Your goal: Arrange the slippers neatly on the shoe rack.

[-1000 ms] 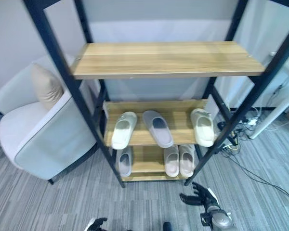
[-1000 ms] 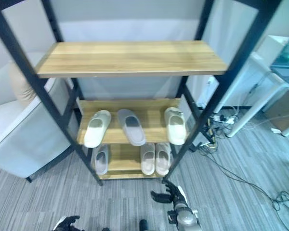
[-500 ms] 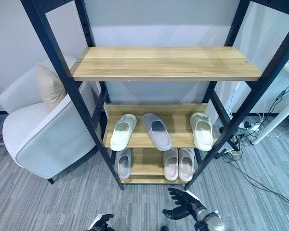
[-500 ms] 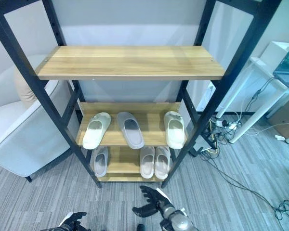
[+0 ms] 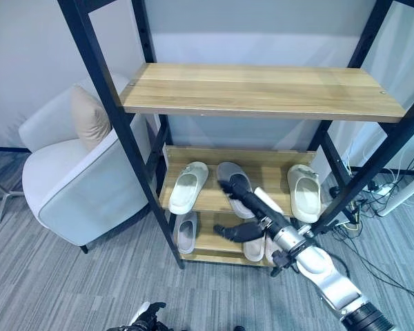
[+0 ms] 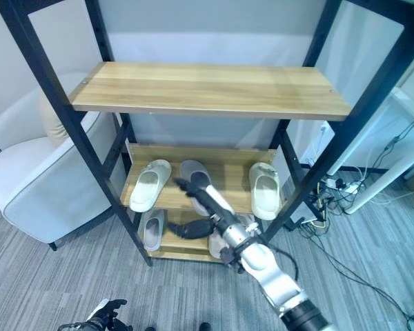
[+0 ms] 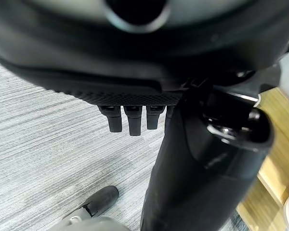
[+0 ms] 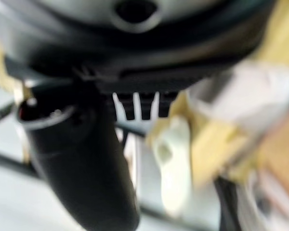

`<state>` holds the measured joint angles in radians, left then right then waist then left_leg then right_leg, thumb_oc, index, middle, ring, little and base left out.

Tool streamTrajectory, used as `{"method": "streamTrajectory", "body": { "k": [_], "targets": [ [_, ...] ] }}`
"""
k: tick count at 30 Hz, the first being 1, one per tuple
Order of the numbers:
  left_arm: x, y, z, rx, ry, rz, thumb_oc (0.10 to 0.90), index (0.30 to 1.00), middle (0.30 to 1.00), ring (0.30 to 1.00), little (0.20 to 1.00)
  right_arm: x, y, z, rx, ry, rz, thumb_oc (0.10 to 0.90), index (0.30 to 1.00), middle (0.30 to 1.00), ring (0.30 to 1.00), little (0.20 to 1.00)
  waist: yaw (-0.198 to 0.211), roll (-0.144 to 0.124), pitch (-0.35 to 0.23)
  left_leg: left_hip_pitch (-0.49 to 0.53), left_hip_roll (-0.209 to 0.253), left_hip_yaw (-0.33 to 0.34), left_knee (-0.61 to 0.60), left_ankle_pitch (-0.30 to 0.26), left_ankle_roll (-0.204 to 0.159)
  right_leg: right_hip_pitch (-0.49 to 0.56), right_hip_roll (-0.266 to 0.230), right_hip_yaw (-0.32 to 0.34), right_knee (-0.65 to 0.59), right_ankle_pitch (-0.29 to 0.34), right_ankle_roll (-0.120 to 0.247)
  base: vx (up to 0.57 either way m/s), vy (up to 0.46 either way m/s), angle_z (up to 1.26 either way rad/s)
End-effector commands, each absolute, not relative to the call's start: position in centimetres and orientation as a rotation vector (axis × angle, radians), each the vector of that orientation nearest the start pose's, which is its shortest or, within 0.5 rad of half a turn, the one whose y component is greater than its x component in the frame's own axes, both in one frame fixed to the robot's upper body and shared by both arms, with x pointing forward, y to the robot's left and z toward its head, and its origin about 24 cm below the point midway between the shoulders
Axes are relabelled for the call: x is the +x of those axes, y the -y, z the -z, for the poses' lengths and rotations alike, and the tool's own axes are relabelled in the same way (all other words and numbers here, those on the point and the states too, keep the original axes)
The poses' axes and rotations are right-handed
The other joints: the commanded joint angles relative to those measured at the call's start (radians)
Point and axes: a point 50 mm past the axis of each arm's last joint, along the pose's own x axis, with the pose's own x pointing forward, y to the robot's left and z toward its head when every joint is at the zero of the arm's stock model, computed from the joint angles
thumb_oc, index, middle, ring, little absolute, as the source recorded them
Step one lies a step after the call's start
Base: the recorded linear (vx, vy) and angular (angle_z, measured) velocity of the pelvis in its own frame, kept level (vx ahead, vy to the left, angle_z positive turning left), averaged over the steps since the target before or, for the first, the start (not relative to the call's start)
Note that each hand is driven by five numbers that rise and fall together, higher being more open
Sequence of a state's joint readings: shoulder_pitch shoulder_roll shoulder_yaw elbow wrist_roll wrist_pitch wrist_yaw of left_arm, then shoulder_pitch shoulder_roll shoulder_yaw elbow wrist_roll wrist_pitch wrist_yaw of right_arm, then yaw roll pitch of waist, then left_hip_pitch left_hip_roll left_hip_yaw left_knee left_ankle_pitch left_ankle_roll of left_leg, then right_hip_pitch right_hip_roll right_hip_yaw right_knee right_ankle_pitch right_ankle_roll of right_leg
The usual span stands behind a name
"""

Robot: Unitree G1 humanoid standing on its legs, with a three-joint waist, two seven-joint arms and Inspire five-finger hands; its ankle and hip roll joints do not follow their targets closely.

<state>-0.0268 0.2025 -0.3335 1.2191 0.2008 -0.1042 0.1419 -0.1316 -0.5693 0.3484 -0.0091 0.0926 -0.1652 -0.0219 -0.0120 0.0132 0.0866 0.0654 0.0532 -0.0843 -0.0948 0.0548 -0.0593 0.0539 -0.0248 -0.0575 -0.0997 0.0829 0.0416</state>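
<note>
The grey foam slipper (image 5: pixel 233 187) lies in the middle of the wooden middle shelf (image 5: pixel 272 169) of the black-framed shoe rack (image 5: pixel 117 131), its long axis skewed, toe toward the back-left corner and heel toward the front edge. We judge it the one out of line. Our right robot hand (image 5: pixel 243 200) reaches in from the front edge with straight, spread fingers over the slipper's heel end, the thumb hanging lower before the bottom shelf (image 5: pixel 210 243); it holds nothing, and we cannot tell whether the fingertips touch the slipper. The slipper sits straight ahead of this robot hand, so the right arm is clearly the nearer one.

A cream slipper (image 5: pixel 188 187) lies near the middle shelf's left edge, tilted toward the grey one, and a second cream slipper (image 5: pixel 303 192) lies by the right edge, roughly square to the front. On the bottom shelf a single grey slipper (image 5: pixel 185 232) rests at the left; a pair (image 5: pixel 254 248) shows at the right. The front right post (image 5: pixel 372 172) stands close beside the arm. Our left robot hand (image 5: pixel 146 320) hangs low over the carpeted floor (image 5: pixel 55 289) with spread fingers, empty. A pale armchair (image 5: pixel 76 186) stands left of the rack.
</note>
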Motion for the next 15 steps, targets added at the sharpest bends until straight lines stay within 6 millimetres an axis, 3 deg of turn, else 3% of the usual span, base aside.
{"method": "streamTrajectory", "body": {
  "k": [1, 8, 15],
  "targets": [
    [9.5, -18.8, 16.7, 0.629, -1.088, 0.268, 0.8, 0.9, 0.9, 0.9, 0.9, 27.7, 16.9, -14.4, -0.472, 0.55, -0.192, 0.8, 0.9, 0.9, 0.9, 0.9, 0.022, -0.045, -0.004, 0.004, -0.037, 0.05, 0.008, -0.079, 0.03, 0.039, -0.019, 0.006, 0.012, -0.142, 0.062, 0.04, 0.015, 0.12],
    [9.3, -19.3, 16.6, 0.625, -1.088, 0.249, 0.8, 0.9, 0.9, 0.9, 0.9, 29.4, 21.2, -15.2, -0.588, 0.536, 0.064, 0.8, 0.9, 0.9, 0.9, 0.9, 0.046, -0.054, 0.015, -0.016, -0.038, 0.028, 0.008, -0.087, 0.03, 0.024, -0.019, -0.014, 0.012, -0.151, 0.064, 0.04, 0.013, 0.07],
    [10.0, -19.3, 16.4, 0.606, -1.062, 0.231, 0.8, 0.9, 0.9, 0.9, 0.9, 30.8, 23.7, -15.6, -0.62, 0.49, 0.189, 0.8, 0.9, 0.9, 0.9, 0.9, 0.064, -0.055, 0.049, -0.058, -0.043, 0.012, 0.014, -0.082, 0.031, -0.009, -0.022, -0.025, 0.012, -0.147, 0.064, 0.0, 0.01, 0.08]
  ]
}}
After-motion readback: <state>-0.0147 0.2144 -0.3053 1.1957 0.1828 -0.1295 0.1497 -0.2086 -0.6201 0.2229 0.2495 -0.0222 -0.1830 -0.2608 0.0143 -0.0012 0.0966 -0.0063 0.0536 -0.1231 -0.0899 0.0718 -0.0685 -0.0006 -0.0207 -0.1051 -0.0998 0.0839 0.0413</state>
